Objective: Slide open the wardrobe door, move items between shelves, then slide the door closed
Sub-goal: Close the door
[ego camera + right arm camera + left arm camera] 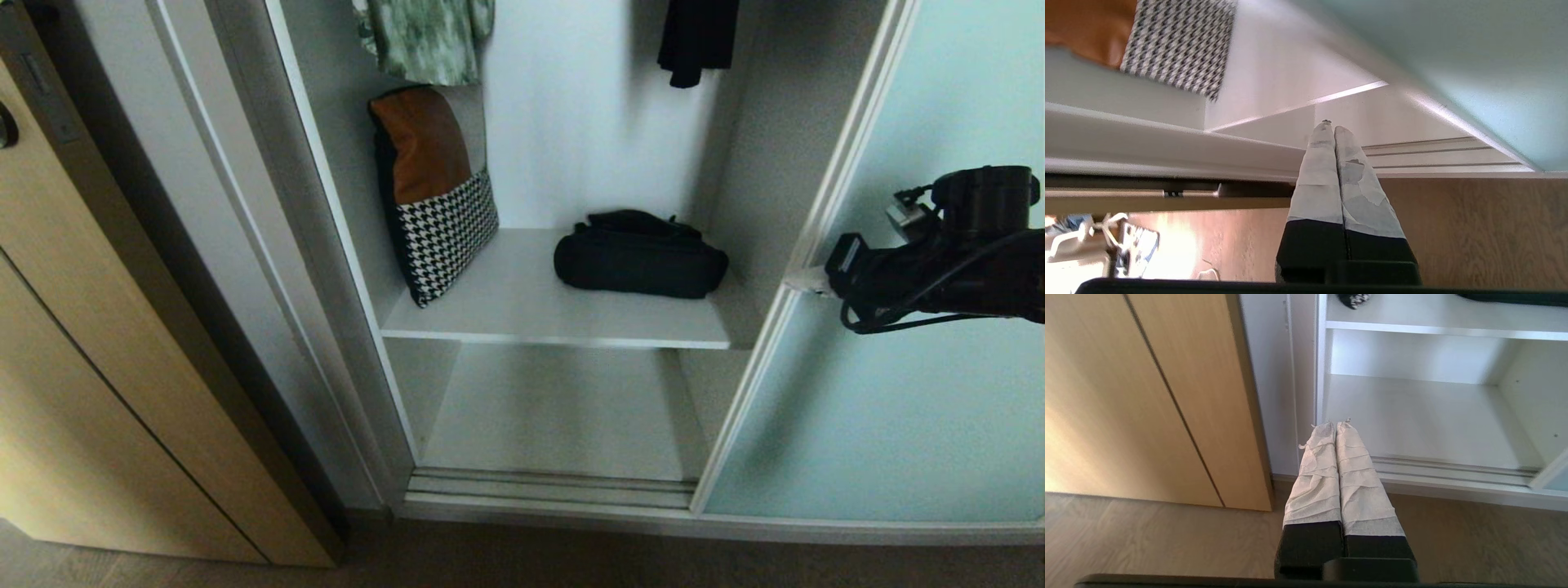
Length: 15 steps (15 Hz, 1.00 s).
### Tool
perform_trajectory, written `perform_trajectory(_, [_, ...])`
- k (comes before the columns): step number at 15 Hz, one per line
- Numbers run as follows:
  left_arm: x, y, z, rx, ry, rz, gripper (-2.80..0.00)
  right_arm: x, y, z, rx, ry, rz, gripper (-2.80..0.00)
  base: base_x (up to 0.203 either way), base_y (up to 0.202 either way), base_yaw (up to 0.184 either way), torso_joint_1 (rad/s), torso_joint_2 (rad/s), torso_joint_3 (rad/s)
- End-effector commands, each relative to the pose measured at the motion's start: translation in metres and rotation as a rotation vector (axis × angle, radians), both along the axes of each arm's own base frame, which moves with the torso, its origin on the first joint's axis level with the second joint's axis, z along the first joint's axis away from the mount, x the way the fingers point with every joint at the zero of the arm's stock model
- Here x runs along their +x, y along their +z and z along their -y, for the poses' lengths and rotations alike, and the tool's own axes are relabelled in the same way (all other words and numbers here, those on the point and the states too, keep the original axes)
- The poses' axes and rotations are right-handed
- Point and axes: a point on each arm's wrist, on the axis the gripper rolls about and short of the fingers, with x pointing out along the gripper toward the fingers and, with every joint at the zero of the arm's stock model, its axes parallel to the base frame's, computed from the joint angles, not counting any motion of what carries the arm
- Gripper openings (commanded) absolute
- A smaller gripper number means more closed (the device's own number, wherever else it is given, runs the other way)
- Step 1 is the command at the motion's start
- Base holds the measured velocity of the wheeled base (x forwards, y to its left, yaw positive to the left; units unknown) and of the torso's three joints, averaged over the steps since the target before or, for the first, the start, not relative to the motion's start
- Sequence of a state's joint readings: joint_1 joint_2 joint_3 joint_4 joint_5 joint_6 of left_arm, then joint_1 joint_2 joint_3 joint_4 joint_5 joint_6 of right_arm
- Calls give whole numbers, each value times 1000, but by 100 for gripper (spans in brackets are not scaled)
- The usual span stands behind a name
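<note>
The right gripper point(804, 280) reaches in slanting downward from the right, its pale wrapped fingers point(1327, 163) pressed flat together with nothing between them. The tips lie against the silver frame edge of the sliding wardrobe door point(898, 392), whose frosted turquoise panel stands upright behind the arm with its long axis vertical; whether the tips actually press on the frame cannot be told. The door sits slid to the right, leaving the wardrobe open to the gripper's left.

Below and to the left of the gripper lies the lower shelf point(563, 416), just behind the floor track point(551, 490). Level with the gripper, to its left and deeper in, the upper shelf point(522, 302) carries the black bag point(641, 261). The bag lies flat on its side, long axis running along the shelf from left to right, one end near the wardrobe's right wall. Further left, well apart from the bag, a brown and houndstooth cushion point(437, 196) stands on its bottom edge, leaning on the left wall. Above hang a green garment point(424, 37) and a black garment point(698, 37).

The left gripper point(1337, 428) hangs low before the wardrobe's left side, fingers together and empty, beside a tan wood-grain door point(1147, 396).
</note>
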State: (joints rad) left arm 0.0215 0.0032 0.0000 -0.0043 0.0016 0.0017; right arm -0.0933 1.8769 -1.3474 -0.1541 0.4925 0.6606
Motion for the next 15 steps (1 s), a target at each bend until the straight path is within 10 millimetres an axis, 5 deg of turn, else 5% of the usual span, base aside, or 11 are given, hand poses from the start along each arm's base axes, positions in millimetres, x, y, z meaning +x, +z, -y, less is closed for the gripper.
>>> perform_trajectory(1, [0,0,0,0,0,-1,-280,-13,14,-38,-16,76,35,-280,0,0,0,0,0,0])
perform_trajectory(4, [0,0,0,0,0,-1,-280,-34,29,-79,-43,146,81,-280,0,0,0,0,0,0])
perform_trajectory(11, [0,0,0,0,0,-1,-280,-131,63,-68,93,103,116,-280,0,0,0,0,0,0])
perform_trajectory(15, [0,0,0,0,0,-1,-280,-123,48,-69,200,60,1,-280,0,0,0,0,0,0])
